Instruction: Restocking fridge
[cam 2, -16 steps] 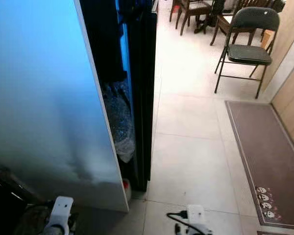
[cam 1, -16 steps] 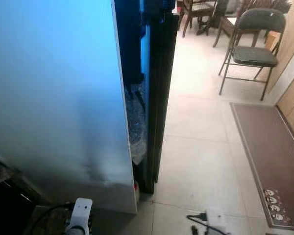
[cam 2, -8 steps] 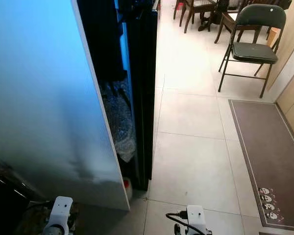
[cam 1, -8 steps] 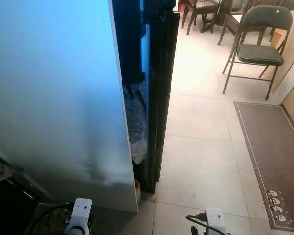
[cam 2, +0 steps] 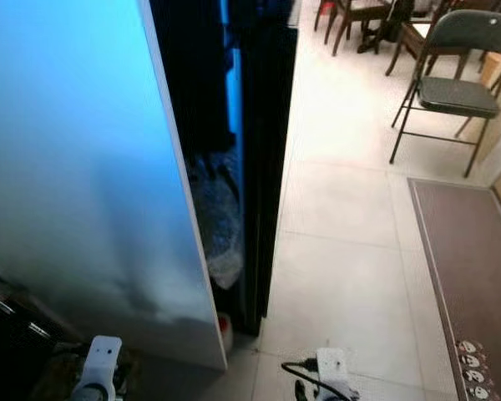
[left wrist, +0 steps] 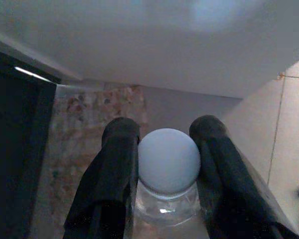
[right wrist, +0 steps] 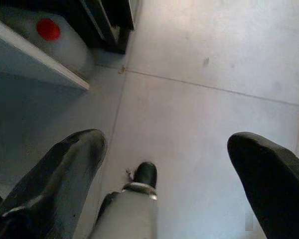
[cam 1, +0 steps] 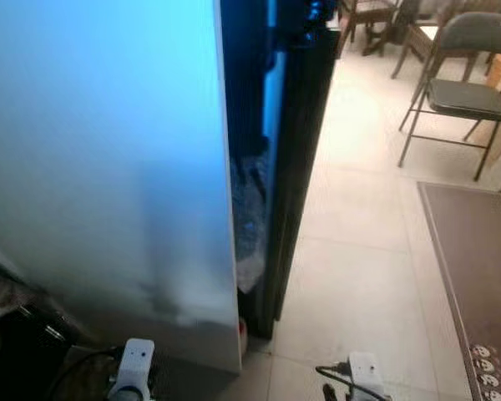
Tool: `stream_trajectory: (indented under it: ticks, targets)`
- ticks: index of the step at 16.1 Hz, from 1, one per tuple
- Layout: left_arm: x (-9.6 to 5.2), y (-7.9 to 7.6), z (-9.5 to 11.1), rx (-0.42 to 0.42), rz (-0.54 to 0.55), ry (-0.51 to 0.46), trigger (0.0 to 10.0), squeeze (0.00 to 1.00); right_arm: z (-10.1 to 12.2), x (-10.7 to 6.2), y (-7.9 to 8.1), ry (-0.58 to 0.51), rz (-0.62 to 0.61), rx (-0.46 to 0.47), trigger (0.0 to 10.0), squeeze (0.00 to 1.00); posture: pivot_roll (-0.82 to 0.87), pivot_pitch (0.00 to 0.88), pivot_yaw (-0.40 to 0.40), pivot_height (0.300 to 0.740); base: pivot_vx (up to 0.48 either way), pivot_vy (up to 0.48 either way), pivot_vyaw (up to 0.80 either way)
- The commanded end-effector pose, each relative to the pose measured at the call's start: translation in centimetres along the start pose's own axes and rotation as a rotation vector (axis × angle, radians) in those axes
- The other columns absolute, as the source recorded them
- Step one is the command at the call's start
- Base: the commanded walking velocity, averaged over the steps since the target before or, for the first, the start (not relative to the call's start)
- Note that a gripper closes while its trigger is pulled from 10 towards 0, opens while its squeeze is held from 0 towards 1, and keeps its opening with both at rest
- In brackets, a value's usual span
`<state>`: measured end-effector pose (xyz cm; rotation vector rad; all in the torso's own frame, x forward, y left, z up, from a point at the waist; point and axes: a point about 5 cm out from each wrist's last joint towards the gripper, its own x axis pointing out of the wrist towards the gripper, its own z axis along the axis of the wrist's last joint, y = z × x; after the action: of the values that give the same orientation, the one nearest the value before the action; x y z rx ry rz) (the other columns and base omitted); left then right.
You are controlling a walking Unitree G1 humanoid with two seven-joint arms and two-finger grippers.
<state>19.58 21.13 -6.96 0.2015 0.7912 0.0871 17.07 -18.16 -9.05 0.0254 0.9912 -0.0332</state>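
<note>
One bottle (left wrist: 168, 169) sits clamped in the left gripper (left wrist: 164, 174); right gripper (right wrist: 172, 164) spread apart.

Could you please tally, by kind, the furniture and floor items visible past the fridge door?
Folding chairs: 1
Wooden chairs: 2
Floor mats: 1
Red-capped jugs on the floor: 1
Total: 5

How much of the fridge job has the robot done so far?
Done: the left gripper has picked up a bottle with a pale cap, its fingers shut on it. In hand: the robot stands by the fridge's white side, next to the dark door, which is ajar. Left: putting the bottle inside. The right gripper is open and empty above the floor tiles.
</note>
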Motion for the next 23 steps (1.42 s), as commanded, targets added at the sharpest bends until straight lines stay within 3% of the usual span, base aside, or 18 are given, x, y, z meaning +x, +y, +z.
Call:
stream_trajectory:
  ticks: [1,8,12,13,14,15,17,20,23]
  targets:
    - [0.0,-0.1,0.1,-0.017,0.006,-0.002,10.0,0.00,-0.3,-0.1,-0.4,-0.001,-0.012,0.008,10.0,0.00,0.02,0.000,0.020,0.740,0.000,0.000,0.00]
    - [-0.1,0.0,-0.5,-0.021,0.015,0.015,10.0,0.00,0.3,-0.1,-0.4,-0.063,-0.003,-0.026,10.0,0.00,0.01,0.000,0.015,0.740,0.000,0.000,0.00]
    - [-0.3,0.3,-0.9,-0.020,0.026,0.024,10.0,0.00,1.7,-0.4,-0.3,-0.221,0.002,-0.045,10.0,0.00,0.00,0.006,0.019,0.740,0.000,0.000,0.00]
    - [-0.3,0.4,-0.9,-0.020,0.028,0.024,10.0,0.00,2.3,-0.5,-0.2,-0.279,-0.003,-0.098,10.0,0.00,-0.01,0.006,0.022,0.740,0.000,0.000,0.00]
    - [-0.2,0.5,-0.8,-0.017,0.032,0.021,10.0,0.00,10.4,-1.4,-0.3,-0.595,-0.033,-0.171,10.0,0.00,-0.01,0.006,0.024,0.740,0.000,0.000,0.00]
    - [-0.2,0.6,-0.6,-0.017,0.035,0.017,10.0,0.00,14.5,-2.8,0.3,-0.768,-0.021,-0.201,10.0,0.00,-0.01,0.006,0.026,0.740,0.000,0.000,0.00]
    - [-0.1,0.7,-0.4,-0.020,0.037,0.013,10.0,0.00,17.0,-3.6,1.4,-0.874,0.089,-0.188,10.0,0.00,-0.02,0.005,0.028,0.740,0.000,0.000,0.00]
    - [-0.1,0.6,-0.3,-0.028,0.040,0.007,10.0,0.00,19.2,-5.0,2.7,-0.993,0.143,-0.138,10.0,0.00,-0.01,0.000,0.024,0.740,0.000,0.000,0.00]
    - [-0.1,0.6,-0.4,-0.031,0.044,0.009,10.0,0.00,19.5,-5.4,3.1,-1.005,0.191,-0.141,10.0,0.00,-0.01,0.000,0.023,0.740,0.000,0.000,0.00]
